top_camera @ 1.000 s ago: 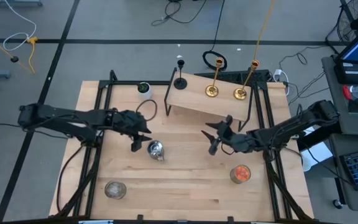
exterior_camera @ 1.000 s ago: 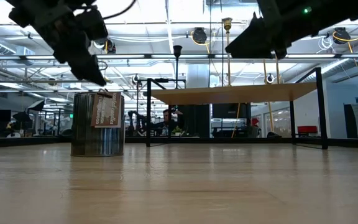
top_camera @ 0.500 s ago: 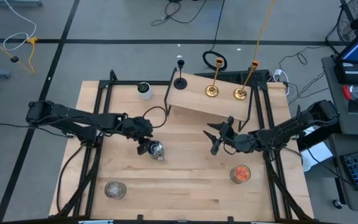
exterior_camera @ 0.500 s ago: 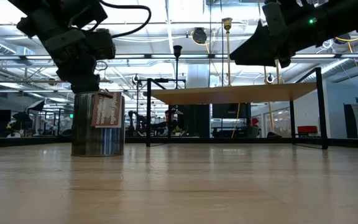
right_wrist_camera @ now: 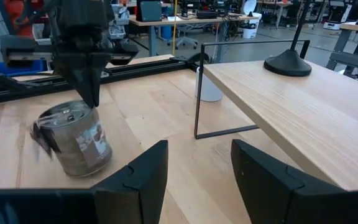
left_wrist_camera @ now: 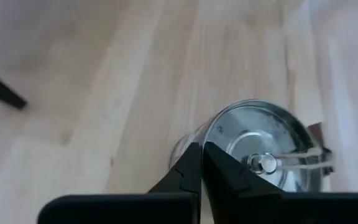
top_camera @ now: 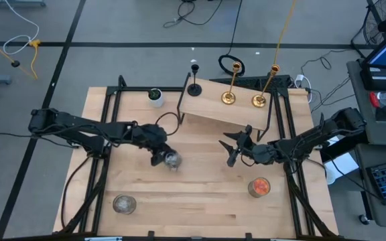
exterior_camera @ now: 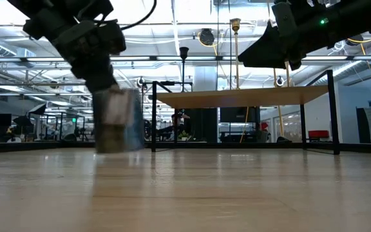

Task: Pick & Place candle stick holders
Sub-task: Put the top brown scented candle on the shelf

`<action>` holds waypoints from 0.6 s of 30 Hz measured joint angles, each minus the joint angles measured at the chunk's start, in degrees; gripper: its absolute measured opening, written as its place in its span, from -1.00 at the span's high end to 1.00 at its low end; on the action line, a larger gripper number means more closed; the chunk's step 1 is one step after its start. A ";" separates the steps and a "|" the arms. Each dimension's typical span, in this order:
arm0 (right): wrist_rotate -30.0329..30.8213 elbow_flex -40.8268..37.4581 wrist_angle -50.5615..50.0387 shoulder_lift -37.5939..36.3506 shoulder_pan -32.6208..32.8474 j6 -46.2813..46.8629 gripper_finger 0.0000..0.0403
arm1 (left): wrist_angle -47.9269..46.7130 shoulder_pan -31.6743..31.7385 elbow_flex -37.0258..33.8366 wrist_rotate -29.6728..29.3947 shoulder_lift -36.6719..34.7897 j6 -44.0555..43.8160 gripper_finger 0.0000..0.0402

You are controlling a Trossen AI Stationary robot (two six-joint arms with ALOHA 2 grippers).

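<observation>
My left gripper (top_camera: 162, 158) is shut on a silvery clear-glass candle stick holder (top_camera: 172, 160) in the middle of the table; this cup shows tilted in the right wrist view (right_wrist_camera: 73, 146). My right gripper (top_camera: 232, 148) hovers open to its right, touching nothing. On the raised wooden shelf (top_camera: 210, 110) stand by their bases a slim black stemmed holder (top_camera: 194, 88) and two brass holders (top_camera: 228, 98) (top_camera: 259, 100). An orange-red cup (top_camera: 259, 187) and a second silvery cup (top_camera: 124, 203) stand on the table. My left gripper pinches the cup's rim (left_wrist_camera: 209, 135) on the side toward the table's left, one finger (left_wrist_camera: 190, 163) outside the wall and one inside. The fingers come from above, pointing down. The cup leans below them; I cannot tell whether its base is off the table.
A small white cup (top_camera: 155, 96) stands at the far left of the table beside the shelf's black wire legs (top_camera: 180, 108). Bare wood lies between the two arms and along the near edge between the orange-red and silvery cups.
My left gripper has come down and toward the table's right onto the silvery cup and shut on its rim. The cup, upright before, now leans and has shifted a little toward the right. My right gripper has barely moved.
</observation>
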 joint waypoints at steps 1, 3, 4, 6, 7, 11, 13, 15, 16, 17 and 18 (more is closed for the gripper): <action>0.00 0.00 0.02 0.00 0.00 0.00 0.15 | 0.94 0.04 0.00 0.00 0.00 0.44 0.97; 0.01 0.00 0.16 0.00 0.00 0.00 0.15 | 2.41 0.01 0.00 0.15 0.00 1.19 0.97; 0.00 0.00 0.16 0.00 0.00 0.00 0.15 | 3.10 0.00 0.00 0.26 -0.02 1.35 0.97; 0.00 0.00 0.15 0.00 0.00 0.00 0.15 | 4.58 0.00 0.00 0.43 -0.02 1.41 0.97; 0.01 0.00 0.16 0.00 0.00 0.00 0.15 | 5.37 0.00 0.00 0.39 -0.02 1.41 0.98; 0.00 0.00 0.17 0.00 0.00 0.00 0.15 | 9.03 0.07 0.04 0.37 -0.04 1.41 0.98; 0.00 0.00 0.15 0.00 0.00 0.00 0.15 | 10.55 0.07 0.09 0.38 -0.04 1.41 0.98; 0.00 0.00 0.17 0.00 0.00 0.00 0.15 | 12.10 0.17 0.09 0.42 -0.04 1.75 0.98; 0.00 0.00 0.15 0.00 0.00 0.01 0.15 | 13.00 0.17 0.09 0.41 -0.04 1.90 0.98; 0.00 0.00 0.15 0.00 0.00 0.02 0.15 | 13.96 0.27 0.18 0.41 -0.04 2.28 0.98; 0.00 0.01 0.17 0.00 0.00 0.02 0.15 | 14.36 0.39 0.62 0.39 -0.04 2.67 0.98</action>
